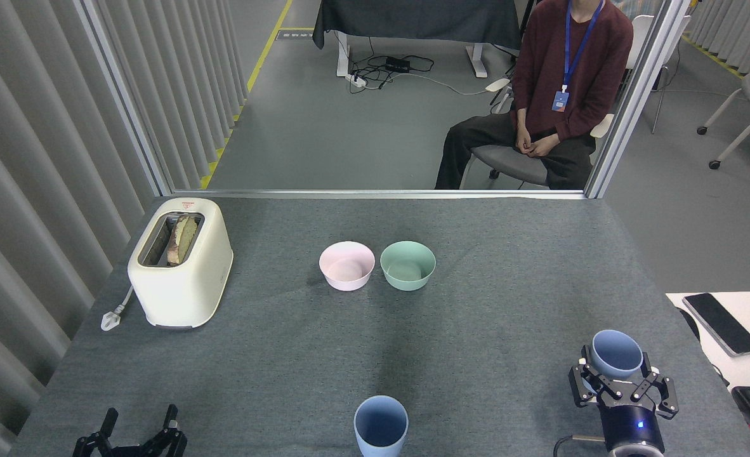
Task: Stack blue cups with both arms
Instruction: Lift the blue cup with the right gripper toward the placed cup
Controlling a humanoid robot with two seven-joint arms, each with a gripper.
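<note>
Right-hand blue cup (616, 359) first: it stands upright on the counter (476, 330) at about four o'clock from the middle, mouth up, long axis vertical. Our right pincer (622, 384) sits just on the near side of it, fingers closing in on either side of the cup's lower body. It is being closed on the cup; whether the pads touch the wall yet we can't tell. From that pincer the cup lies straight ahead at twelve o'clock, so we judge the coming move a short push forward and a squeeze across the wall.

The other blue cup (381, 425) stands upright at six o'clock, on the near edge, well apart from the first. Our left pincer (135, 433) shows at seven o'clock, fingers parted and empty, with that cup off at three o'clock from it. The left arm is the nearer one for it, but that arm is idle for now.

Farther out, a pink bowl (346, 265) and a mint-green bowl (407, 265) sit side by side at centre, a toaster (181, 261) at ten o'clock.
</note>
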